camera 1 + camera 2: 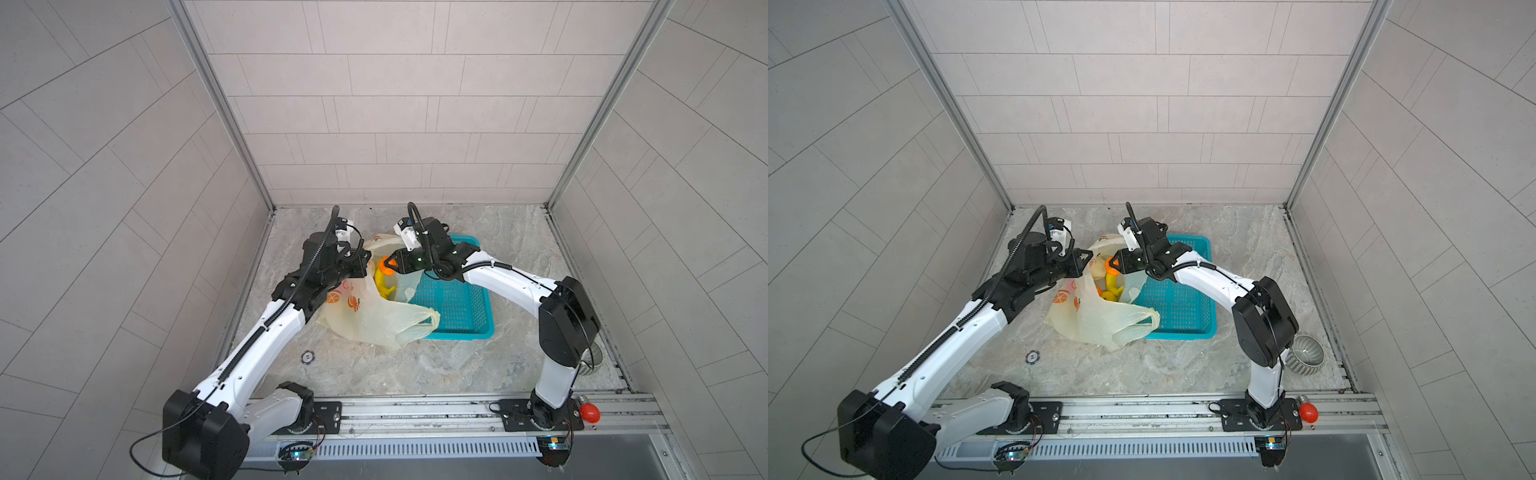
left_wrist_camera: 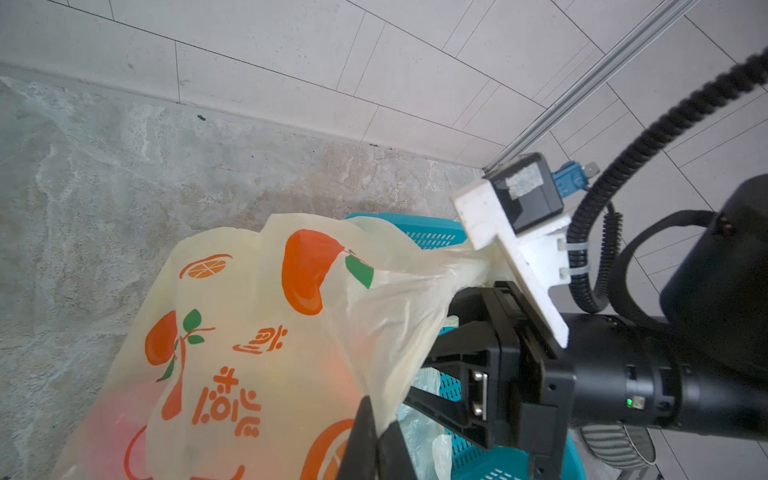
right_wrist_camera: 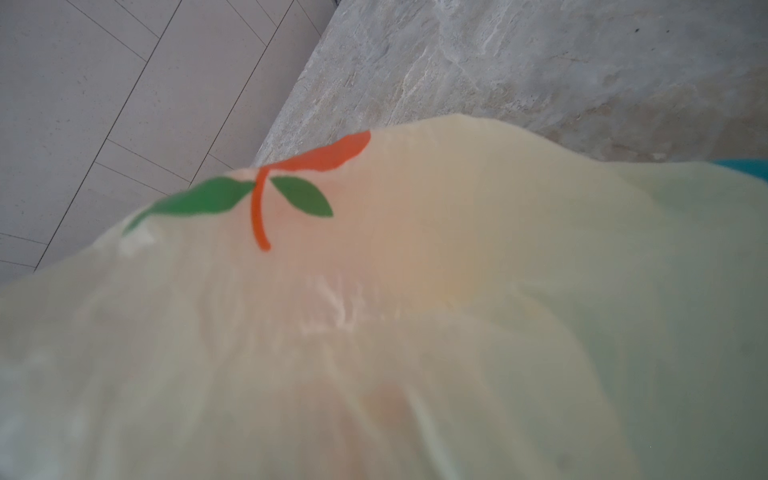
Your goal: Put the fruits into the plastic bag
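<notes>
**Right wrist view blocked by plastic bag (image 3: 415, 332)**

One plastic bag lies on the tabletop (image 1: 415, 370), my left gripper (image 2: 376, 440) clenched on its 11 o'clock rim. One basket (image 1: 457, 307) touches it at 3 o'clock. Inside: one yellow fruit (image 1: 1112, 286), one beige fruit (image 1: 1098, 269). State of my right gripper (image 1: 389, 266): cannot tell.

Both arms reach forward with bent elbows and lean toward each other. The left pincer (image 2: 376, 432) is squeezed tight on the plastic bag (image 2: 257, 299). The right pincer (image 1: 388, 266) points toward it, close by. How wide it stands is hard to see.
</notes>
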{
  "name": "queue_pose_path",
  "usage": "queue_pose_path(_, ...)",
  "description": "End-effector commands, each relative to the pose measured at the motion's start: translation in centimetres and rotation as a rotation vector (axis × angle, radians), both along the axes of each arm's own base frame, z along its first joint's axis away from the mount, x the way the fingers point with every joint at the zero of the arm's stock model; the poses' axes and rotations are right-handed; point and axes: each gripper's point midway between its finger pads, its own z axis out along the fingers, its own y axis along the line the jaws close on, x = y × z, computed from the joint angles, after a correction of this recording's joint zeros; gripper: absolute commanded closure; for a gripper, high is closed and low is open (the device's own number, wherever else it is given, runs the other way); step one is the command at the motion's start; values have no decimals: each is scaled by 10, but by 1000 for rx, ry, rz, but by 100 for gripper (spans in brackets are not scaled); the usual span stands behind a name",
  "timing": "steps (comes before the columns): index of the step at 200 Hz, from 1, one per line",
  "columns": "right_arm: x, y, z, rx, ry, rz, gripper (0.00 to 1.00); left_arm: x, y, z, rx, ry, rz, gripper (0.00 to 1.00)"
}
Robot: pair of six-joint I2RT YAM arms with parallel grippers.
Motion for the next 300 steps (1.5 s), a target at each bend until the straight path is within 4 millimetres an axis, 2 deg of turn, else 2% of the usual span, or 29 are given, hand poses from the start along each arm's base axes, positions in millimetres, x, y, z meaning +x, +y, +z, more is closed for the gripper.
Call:
queue_pose_path(1,5,5,17,21,-29,6,53,-2,0,6,3,-20,-3,100)
queue_pose_path(20,1,5,28,29,-46,25,39,-1,0,4,5,-17,-1,100)
queue_pose_path(35,-4,1,38,29,-67,40,34,1,1,5,7,-20,4,100)
queue_pose_path(81,-30,-13,81,65,-149,93,32,5,3,7,13,-23,25,100)
queue_pose_path(103,-53,-19,100,99,-169,151,32,6,7,5,22,-17,50,100)
queue_pose_path(123,-79,-28,108,108,-165,215,32,7,13,1,39,-6,79,100)
queue_pose_path(145,-104,-45,96,50,-143,249,32,9,20,-5,63,13,121,100)
queue_pose_path(177,-127,-79,55,-92,-101,240,31,10,20,-7,63,17,124,100)
queue_pose_path(207,-154,-97,22,-204,-56,302,29,11,20,-7,66,19,123,100)
queue_pose_path(222,-161,-104,8,-254,-44,311,29,12,20,-7,68,19,125,100)
queue_pose_path(257,-158,-104,-14,-263,-32,299,29,12,19,-7,65,18,120,100)
queue_pose_path(300,-136,-88,-30,-211,-48,244,31,12,18,-4,61,14,119,100)
